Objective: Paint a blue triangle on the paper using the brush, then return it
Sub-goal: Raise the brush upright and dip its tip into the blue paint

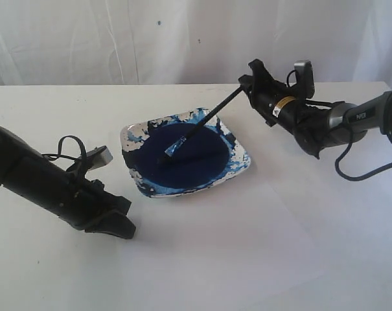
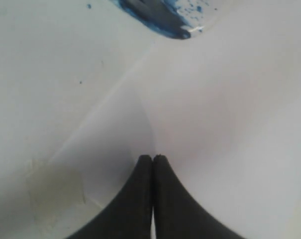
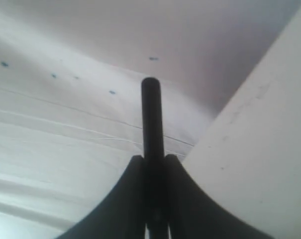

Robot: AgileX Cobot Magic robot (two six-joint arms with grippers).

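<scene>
Now | brush point(image 1: 203, 123): thin black handle, blue-stained tip | tip in dish point(image 1: 243, 162)

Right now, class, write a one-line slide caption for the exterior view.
Right hand grips the brush by its handle end, bristles in the dish of blue paint; the paper is blank.

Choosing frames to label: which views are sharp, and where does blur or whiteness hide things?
Exterior view: sharp, brush and dish clear, but the paper nearly vanishes into the table. Left wrist view: soft, dish edge blurred, left fingers a black silhouette. Right wrist view: brush handle and right fingers out of focus.
</scene>
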